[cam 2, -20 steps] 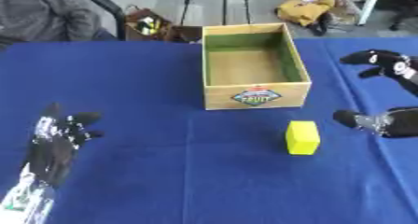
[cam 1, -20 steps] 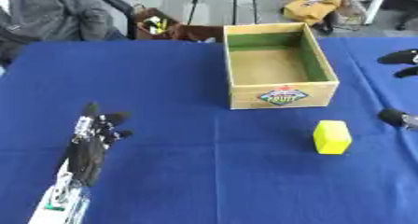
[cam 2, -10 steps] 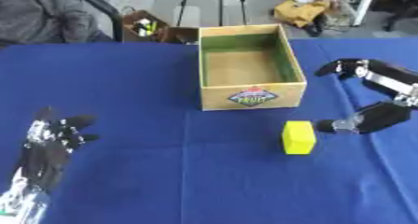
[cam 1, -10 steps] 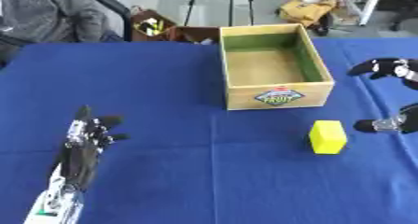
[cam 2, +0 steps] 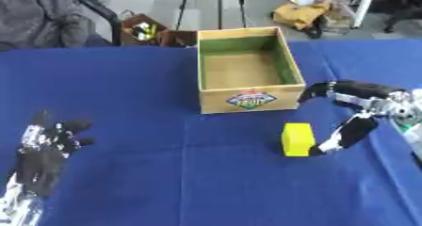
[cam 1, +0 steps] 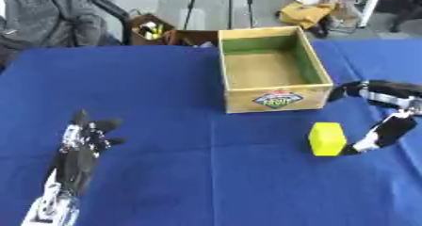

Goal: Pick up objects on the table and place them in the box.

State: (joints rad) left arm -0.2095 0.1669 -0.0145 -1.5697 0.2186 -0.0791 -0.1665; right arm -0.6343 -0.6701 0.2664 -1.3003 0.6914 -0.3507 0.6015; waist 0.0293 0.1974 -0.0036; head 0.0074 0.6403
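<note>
One yellow rectangular block [cam 2: 296, 139], open wooden box [cam 2: 245, 69], right robot hand [cam 2: 362, 112] spread beside block

I see one label [cam 1: 277, 99] on front wall of wooden box [cam 1: 272, 67]: diamond-shaped multicoloured emblem, lettering too blurred for me to read. No other text legible anywhere.

Matt blue cloth over the table [cam 1: 165, 93], pale bare wood box [cam 1: 273, 69], smooth yellow block [cam 1: 326, 139].
</note>
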